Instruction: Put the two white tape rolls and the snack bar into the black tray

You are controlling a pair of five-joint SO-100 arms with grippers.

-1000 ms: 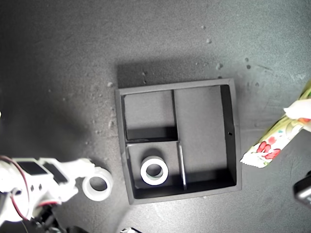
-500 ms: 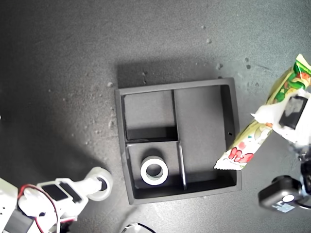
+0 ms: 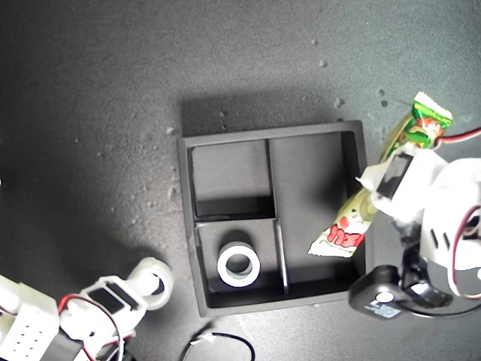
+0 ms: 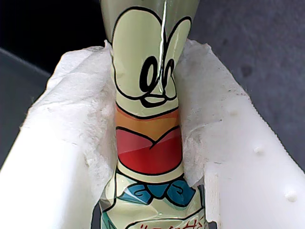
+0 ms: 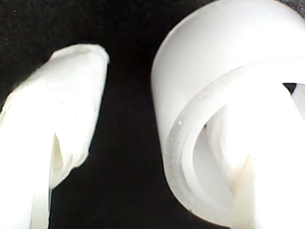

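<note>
My first gripper (image 3: 387,180) (image 4: 147,100) is shut on the snack bar (image 3: 344,227) (image 4: 148,143) at the exterior view's right. The bar hangs tilted, with its lower crimped end over the long compartment of the black tray (image 3: 185,218) and its green end beyond the tray's right wall. One white tape roll (image 3: 239,264) lies in the tray's near small compartment. The other tape roll (image 3: 146,272) (image 5: 190,90) rests on the mat outside the tray at the exterior view's lower left. My second gripper (image 3: 154,284) (image 5: 138,143) stands open there, one finger (image 5: 257,157) inside the ring and the other finger (image 5: 57,124) apart from its wall.
The far small compartment (image 3: 229,177) of the tray holds nothing. A black camera module (image 3: 383,295) on the first arm sits just off the tray's right near corner in the exterior view. A thin cable (image 3: 222,342) loops at that view's bottom edge. Pale specks dot the dark mat.
The first gripper has carried the snack bar toward the exterior view's left, from outside the tray to over its long compartment. The second arm shifted slightly by the outer roll, which stayed put.
</note>
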